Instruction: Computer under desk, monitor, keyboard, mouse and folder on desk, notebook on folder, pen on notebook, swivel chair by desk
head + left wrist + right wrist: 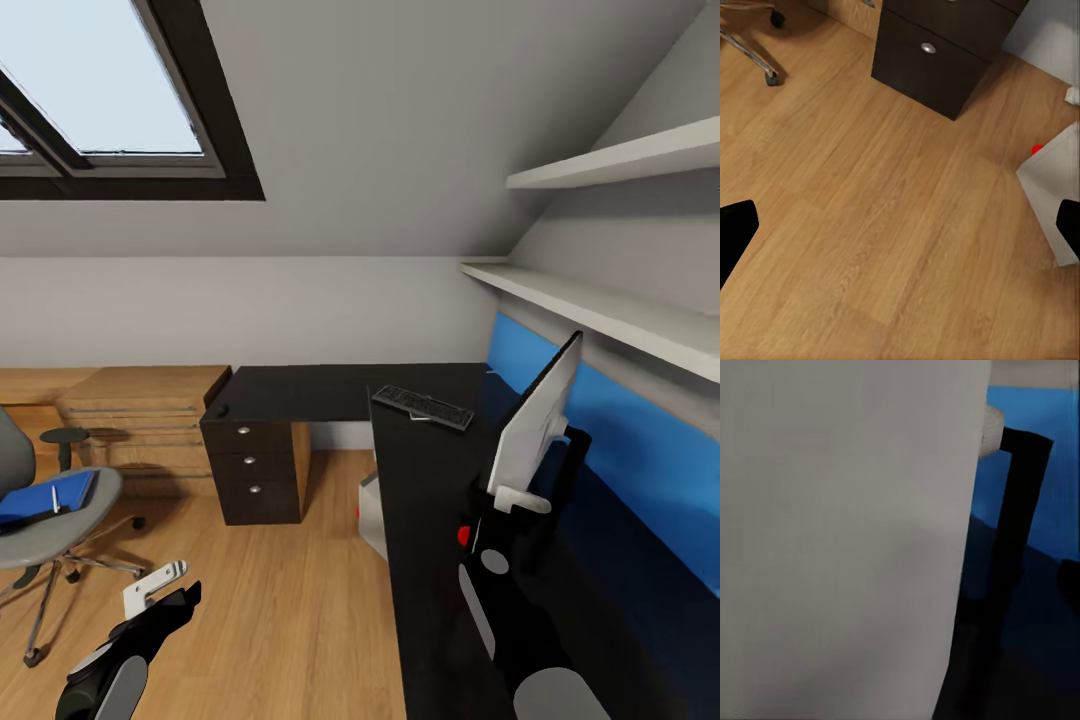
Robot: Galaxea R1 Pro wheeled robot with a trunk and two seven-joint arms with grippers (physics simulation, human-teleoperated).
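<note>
The black-topped desk (420, 500) runs along the blue back panel. The monitor (537, 418) stands on it, seen edge-on, its grey face (840, 540) close in the right wrist view. My right gripper (520, 498) is at the monitor's lower edge; one dark finger (1069, 585) sits far out, so it is open. The keyboard (422, 406) lies further back. A small dark lump (218, 409), perhaps the mouse, sits on the far-left corner. The grey computer (372, 515) (1056, 187) is under the desk. The swivel chair (50, 535) holds blue flat items (45, 497) and the white pen (55, 498). My left gripper (160, 588) (900, 225) hangs open over the floor.
A black three-drawer unit (252, 470) (937, 60) stands under the desk's left end. Beside it is a low light-wood cabinet (140, 415). White shelves (600, 300) run above the desk on the right. Wood floor (270, 600) lies between chair and desk.
</note>
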